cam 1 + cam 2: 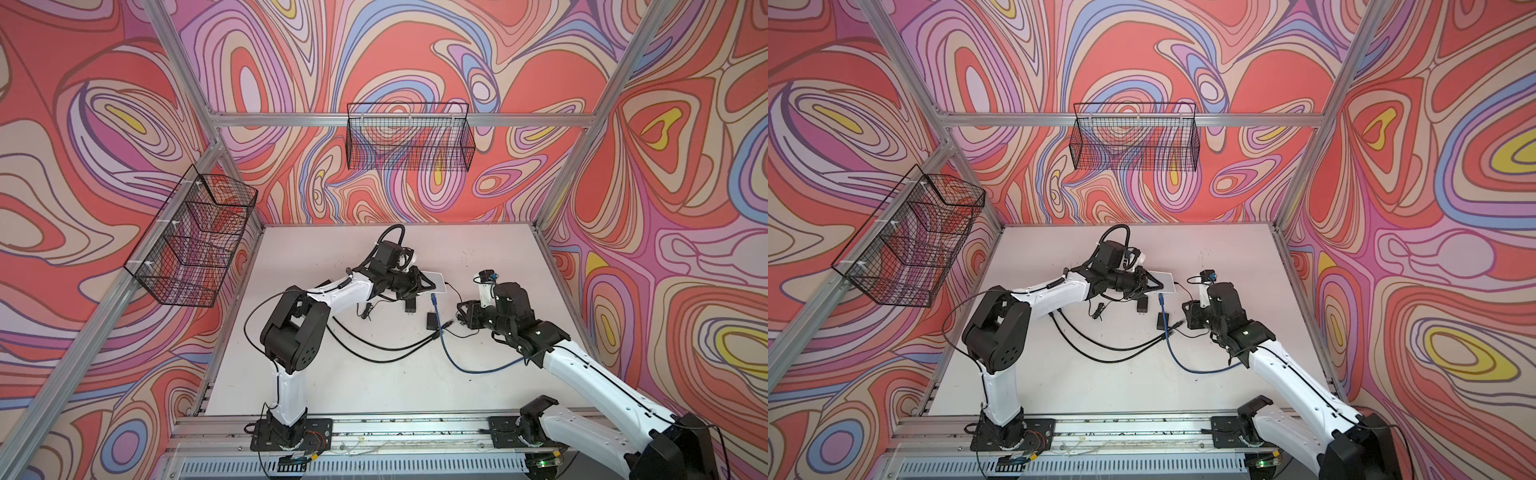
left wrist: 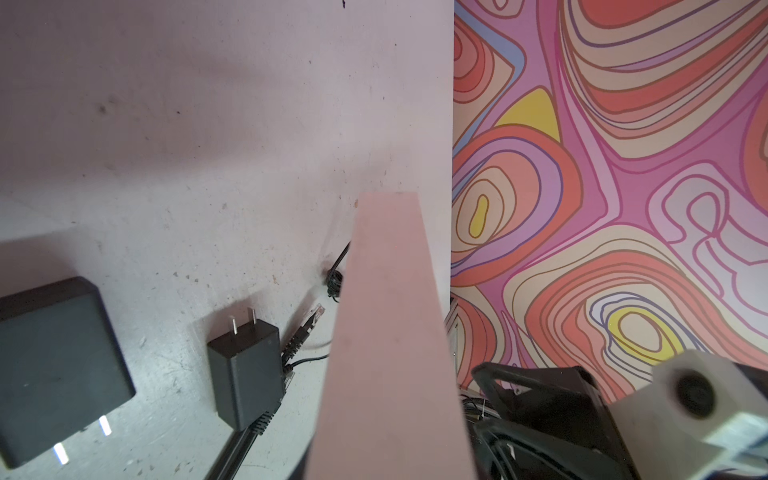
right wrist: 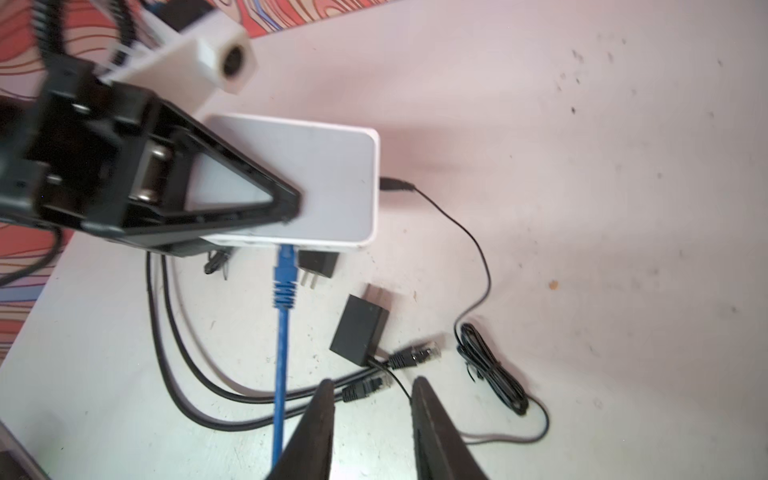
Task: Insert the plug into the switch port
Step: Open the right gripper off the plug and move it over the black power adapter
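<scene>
My left gripper point(image 1: 428, 286) is shut on the white switch point(image 1: 436, 282), holding it flat well above the table; in the right wrist view one black finger point(image 3: 249, 195) lies across the switch point(image 3: 332, 178). The blue plug point(image 3: 284, 274) sits with its tip in the near edge of the switch, and its blue cable trails down toward me. In both top views the plug point(image 1: 1161, 298) hangs from the switch point(image 1: 1165, 280). My right gripper point(image 3: 372, 384) is open and holds nothing, a short way back from the plug, over loose black cables. In the left wrist view the switch point(image 2: 390, 332) hides the jaws.
Two black power adapters point(image 3: 360, 330) point(image 3: 318, 264) lie below the switch. Two black network plugs point(image 3: 368, 388) point(image 3: 415, 355) and a bundled thin cable point(image 3: 490, 370) lie near my right gripper. A thin black lead point(image 3: 395, 184) enters the switch's side. Wire baskets point(image 1: 409, 137) point(image 1: 195, 237) hang on the walls.
</scene>
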`<state>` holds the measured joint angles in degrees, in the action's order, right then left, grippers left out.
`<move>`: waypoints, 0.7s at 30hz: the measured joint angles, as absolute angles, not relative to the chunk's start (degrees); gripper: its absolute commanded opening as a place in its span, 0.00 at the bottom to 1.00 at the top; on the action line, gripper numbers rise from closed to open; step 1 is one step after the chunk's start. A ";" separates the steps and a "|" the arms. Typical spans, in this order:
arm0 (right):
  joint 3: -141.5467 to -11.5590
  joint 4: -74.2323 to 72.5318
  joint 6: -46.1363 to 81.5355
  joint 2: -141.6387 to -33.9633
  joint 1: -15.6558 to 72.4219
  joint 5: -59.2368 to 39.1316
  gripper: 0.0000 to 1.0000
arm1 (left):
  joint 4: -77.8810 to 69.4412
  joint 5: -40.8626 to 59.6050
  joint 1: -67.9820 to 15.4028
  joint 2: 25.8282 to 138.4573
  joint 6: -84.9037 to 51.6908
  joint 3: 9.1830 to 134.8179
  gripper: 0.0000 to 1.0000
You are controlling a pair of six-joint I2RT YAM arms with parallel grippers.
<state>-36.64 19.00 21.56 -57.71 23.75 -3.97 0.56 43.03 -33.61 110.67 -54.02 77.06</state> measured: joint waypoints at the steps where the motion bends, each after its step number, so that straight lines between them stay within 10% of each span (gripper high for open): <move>1: -36.45 19.94 22.20 -58.52 23.75 -3.40 0.33 | 0.62 42.81 -33.52 110.67 -54.02 77.06 0.00; 21: -46.26 15.77 28.27 -86.78 36.18 2.39 0.44 | 0.58 40.40 -29.56 103.44 -53.56 68.71 0.00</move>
<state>-46.26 15.77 28.27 -86.78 36.18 2.39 0.58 40.40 -29.56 103.44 -53.56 68.71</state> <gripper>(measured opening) 0.437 0.253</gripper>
